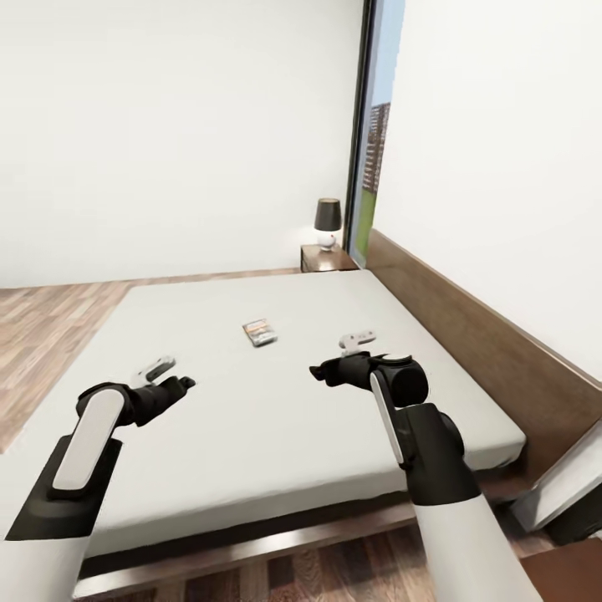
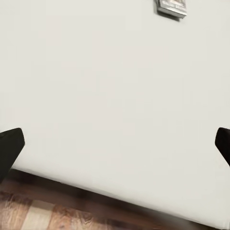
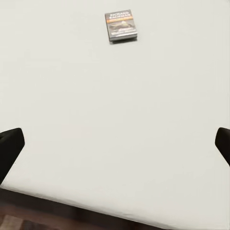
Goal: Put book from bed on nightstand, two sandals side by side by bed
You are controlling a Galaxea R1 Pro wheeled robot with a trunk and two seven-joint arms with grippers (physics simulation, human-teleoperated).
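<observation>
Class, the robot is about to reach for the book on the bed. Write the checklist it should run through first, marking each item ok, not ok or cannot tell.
1. Book lies flat on the bed, nothing on top of it: ok.
2. Left tool open and empty: ok.
3. Right tool open and empty: ok.
4. A tool is at the book: not ok; both are apart from it.
5. Nightstand in sight: ok; a lamp stands on it.
6. Free space on the nightstand top: cannot tell.
</observation>
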